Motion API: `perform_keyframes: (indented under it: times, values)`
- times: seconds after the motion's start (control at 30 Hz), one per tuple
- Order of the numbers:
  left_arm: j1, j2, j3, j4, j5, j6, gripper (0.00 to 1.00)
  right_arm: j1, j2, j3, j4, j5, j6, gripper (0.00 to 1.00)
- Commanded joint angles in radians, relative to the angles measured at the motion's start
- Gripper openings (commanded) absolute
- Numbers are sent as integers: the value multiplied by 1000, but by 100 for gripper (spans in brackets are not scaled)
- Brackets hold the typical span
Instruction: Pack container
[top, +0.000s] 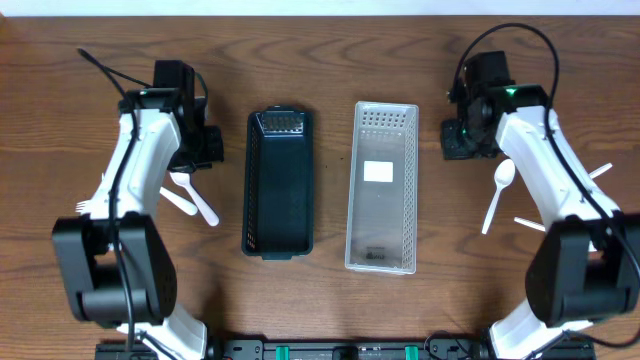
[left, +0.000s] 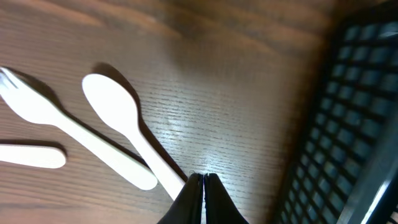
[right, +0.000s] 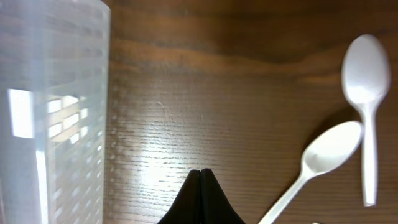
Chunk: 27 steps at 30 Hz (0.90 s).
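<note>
Wood table (top: 330, 40), two long bins side by side mid-table: dark basket (top: 279, 183) on the left, clear container (top: 382, 187) on the right. Both look empty, so packing has not started.

Loose white cutlery sits outboard of each bin.
- Left side: left spoon (top: 195, 197) is just beside the basket's outer wall, and a fork (left: 62, 134) lies next to it.
- Right side: right spoon (top: 498, 192) is outboard of the clear container. A second spoon (right: 368, 93) shows further out in the wrist view.

Left gripper (left: 203, 182) has its fingers pressed together and holds nothing. Right gripper (right: 200, 175) is the same: tips together, empty.

Key relation:
- Left spoon lies diagonal, bowl away from the basket, handle running toward the left fingertips and ending just beside them in the wrist view. The fingertips are well above the table.
- Left arm is clearly the nearer one for it. The basket is on the opposite side of the fingers from the bowl.
- Right spoon sits off to the outboard side of the right gripper, near but not lined up.

Likely next: open the left jaws and straddle the handle across its long axis.
</note>
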Motion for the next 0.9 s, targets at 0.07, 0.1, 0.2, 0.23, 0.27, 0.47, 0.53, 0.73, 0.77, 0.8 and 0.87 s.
perform_keyframes:
  times: [0.07,0.1,0.2,0.23,0.27,0.47,0.53,0.73,0.77,0.8,0.87]
  values:
    - [-10,58,16,-18,1,7,6,-1,55,11,-5,-85,36,1]
    - [-16,63,16,-23,1,7,6,0,60,11,-5,-90,36,1]
    - [-53,72,5,-23,6,7,6,10,73,11,-4,-89,36,1]
    - [-67,72,-2,-20,11,7,6,13,74,11,-3,-90,36,1]
    - [-86,72,-7,-18,15,7,6,18,77,11,-2,-90,36,1]
    - [-196,72,-21,-16,22,7,6,53,81,11,-2,-205,-41,2]
    - [-224,72,-21,-12,22,7,6,64,81,11,-2,-285,-89,3]
    - [-272,72,-21,-16,22,6,6,85,81,11,-3,-430,-166,10]
    - [-277,72,-21,-18,22,6,6,89,81,11,-2,-430,-166,9]
    - [-282,72,-21,-20,22,2,6,91,81,11,-2,-430,-167,10]
    - [-291,72,-21,-21,23,-25,6,95,81,11,2,-429,-166,9]
